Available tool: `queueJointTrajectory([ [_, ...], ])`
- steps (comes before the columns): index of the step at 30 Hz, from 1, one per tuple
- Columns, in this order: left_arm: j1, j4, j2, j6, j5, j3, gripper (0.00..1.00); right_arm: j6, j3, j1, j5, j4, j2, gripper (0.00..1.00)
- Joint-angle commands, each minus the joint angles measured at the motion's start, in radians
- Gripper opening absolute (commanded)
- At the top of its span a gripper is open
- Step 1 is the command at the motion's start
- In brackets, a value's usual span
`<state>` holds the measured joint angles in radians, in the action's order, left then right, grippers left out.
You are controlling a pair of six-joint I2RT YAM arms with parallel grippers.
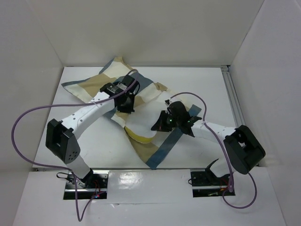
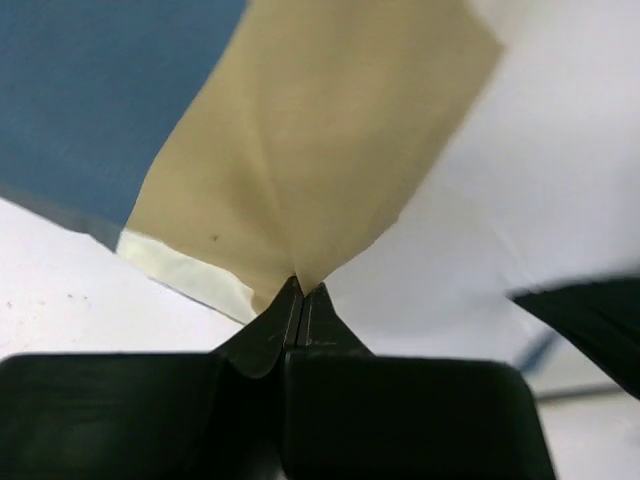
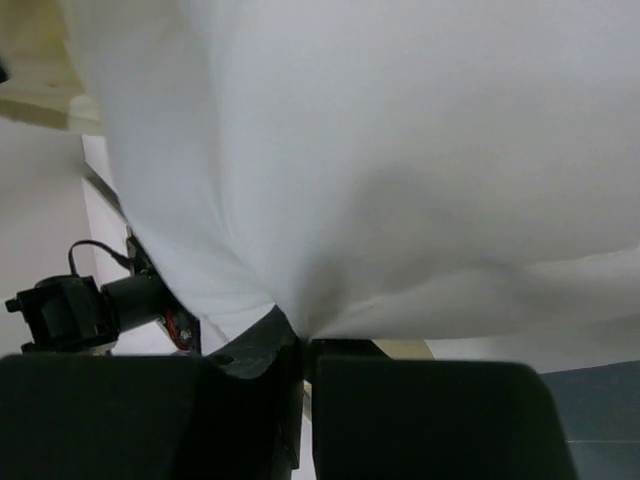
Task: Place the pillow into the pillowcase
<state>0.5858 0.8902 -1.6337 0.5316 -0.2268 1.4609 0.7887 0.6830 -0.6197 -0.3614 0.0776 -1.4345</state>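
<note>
Top view of a white table (image 1: 202,89) w/ two robot arms reaching in from 6 o'clock. The pillowcase (image 1: 101,77), in blue, tan and cream blocks, lies rumpled across the table. It runs from approx. 10 o'clock through the centre to a blue corner near 6 o'clock. The pillow (image 1: 141,120) sits at the centre on top of the pillowcase, between the two arms. Its yellow band (image 1: 137,136) curves along the edge facing 6 o'clock. Most of the pillow lies outside the sack.

The left gripper (image 1: 126,106) is at the pillow's 10 o'clock side, over the cloth. In the left wrist view its jaws are clenched tight on a fold of the tan block (image 2: 320,130), which puckers up into the tips. A blue block (image 2: 90,90) lies at 10 o'clock of it, w/ a thin cream strip (image 2: 190,270) along the tan edge.

The right gripper (image 1: 163,123) is at the pillow's 3 o'clock edge. In the right wrist view its jaws are pinched shut on plain white cloth, which looks like the pillow. The cloth bulges above the tips and fills most of the view. A bit of blue fabric (image 3: 600,420) shows at 4 o'clock.

A purple cable (image 1: 19,122) loops out at 9 o'clock from the left arm.
</note>
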Motion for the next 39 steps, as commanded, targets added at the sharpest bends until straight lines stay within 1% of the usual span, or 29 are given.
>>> queueJointTrajectory([
  [1, 0.040, 0.042, 0.083, -0.025, 0.202, 0.192, 0.00, -0.077, 0.140, -0.008, 0.035, 0.030, 0.032, 0.00],
  [3, 0.040, 0.076, 0.083, -0.025, 0.270, 0.322, 0.00, -0.135, 0.252, -0.008, 0.047, -0.037, 0.081, 0.00],
  [5, 0.049, 0.087, 0.083, -0.016, 0.329, 0.360, 0.00, -0.157, 0.300, -0.008, 0.061, -0.082, 0.126, 0.00],
  [8, 0.059, 0.061, 0.118, 0.031, 0.339, 0.291, 0.00, -0.142, 0.279, -0.040, 0.096, -0.043, 0.193, 0.00],
  [9, 0.068, 0.024, 0.127, 0.053, 0.348, 0.213, 0.00, -0.113, 0.215, -0.051, 0.110, -0.009, 0.181, 0.00],
  [11, 0.078, -0.019, 0.137, 0.099, 0.409, 0.142, 0.00, -0.076, 0.143, -0.051, 0.131, 0.112, 0.128, 0.00],
  [12, 0.101, -0.031, 0.146, 0.114, 0.455, 0.100, 0.00, -0.057, 0.089, -0.051, 0.131, 0.154, 0.053, 0.00],
  [13, 0.117, -0.031, 0.167, 0.126, 0.455, 0.087, 0.00, -0.046, 0.075, -0.037, 0.131, 0.209, 0.014, 0.00],
  [15, 0.131, -0.031, 0.204, 0.137, 0.455, 0.076, 0.00, -0.037, 0.066, -0.017, 0.090, 0.260, -0.050, 0.00],
  [16, 0.131, -0.031, 0.224, 0.151, 0.455, 0.076, 0.00, -0.023, 0.066, 0.004, 0.029, 0.280, -0.087, 0.00],
  [17, 0.131, -0.022, 0.256, 0.151, 0.464, 0.076, 0.00, -0.023, 0.088, 0.005, 0.009, 0.289, -0.087, 0.00],
  [18, 0.131, -0.022, 0.265, 0.104, 0.483, 0.091, 0.00, -0.058, 0.133, 0.014, -0.002, 0.269, -0.067, 0.00],
  [19, 0.120, 0.010, 0.265, 0.103, 0.469, 0.102, 0.00, -0.083, 0.160, 0.014, -0.002, 0.236, -0.044, 0.00],
  [20, 0.120, 0.079, 0.255, 0.081, 0.436, 0.111, 0.00, -0.104, 0.185, 0.014, -0.002, 0.156, -0.017, 0.00],
  [21, 0.108, 0.102, 0.241, 0.071, 0.367, 0.111, 0.00, -0.121, 0.205, 0.014, -0.002, 0.122, 0.015, 0.00],
  [23, 0.088, 0.112, 0.241, 0.071, 0.353, 0.089, 0.00, -0.147, 0.233, 0.014, -0.014, 0.056, 0.121, 0.00],
  [26, 0.104, 0.002, 0.232, 0.083, 0.565, 0.076, 0.00, -0.146, 0.181, 0.005, -0.071, 0.112, 0.209, 0.00],
  [28, 0.173, -0.144, 0.250, 0.128, 0.673, 0.035, 0.00, -0.134, 0.138, 0.005, -0.071, 0.131, 0.194, 0.00],
  [29, 0.174, -0.145, 0.250, 0.142, 0.673, 0.035, 0.00, -0.106, 0.094, 0.005, -0.080, 0.142, 0.139, 0.00],
  [30, 0.174, -0.145, 0.262, 0.152, 0.650, 0.026, 0.00, -0.094, 0.070, 0.005, -0.100, 0.190, 0.103, 0.00],
  [31, 0.158, -0.145, 0.262, 0.153, 0.574, -0.003, 0.00, -0.077, 0.044, 0.005, -0.125, 0.233, 0.068, 0.00],
  [32, 0.138, -0.107, 0.277, 0.153, 0.551, -0.019, 0.00, -0.042, 0.005, -0.021, -0.166, 0.270, 0.002, 0.00],
  [33, 0.116, -0.096, 0.287, 0.127, 0.550, -0.031, 0.06, -0.030, -0.005, -0.021, -0.192, 0.315, -0.026, 0.00],
  [34, 0.103, -0.086, 0.287, 0.102, 0.529, -0.031, 0.27, -0.017, -0.014, -0.035, -0.221, 0.341, -0.047, 0.00],
  [35, 0.103, -0.068, 0.299, 0.064, 0.506, -0.031, 0.40, -0.008, -0.014, -0.035, -0.284, 0.361, -0.079, 0.00],
  [36, 0.103, -0.050, 0.299, 0.053, 0.480, -0.031, 0.55, -0.008, -0.014, -0.035, -0.301, 0.361, -0.079, 0.00],
  [37, 0.091, -0.027, 0.299, 0.042, 0.427, 0.013, 0.76, -0.063, 0.004, -0.035, -0.301, 0.278, -0.061, 0.19],
  [38, 0.080, -0.005, 0.299, 0.031, 0.399, 0.038, 0.79, -0.093, 0.028, -0.025, -0.263, 0.216, -0.034, 0.44],
  [39, 0.080, 0.019, 0.278, 0.022, 0.362, 0.067, 0.83, -0.123, 0.038, -0.009, -0.225, 0.150, 0.000, 0.63],
])
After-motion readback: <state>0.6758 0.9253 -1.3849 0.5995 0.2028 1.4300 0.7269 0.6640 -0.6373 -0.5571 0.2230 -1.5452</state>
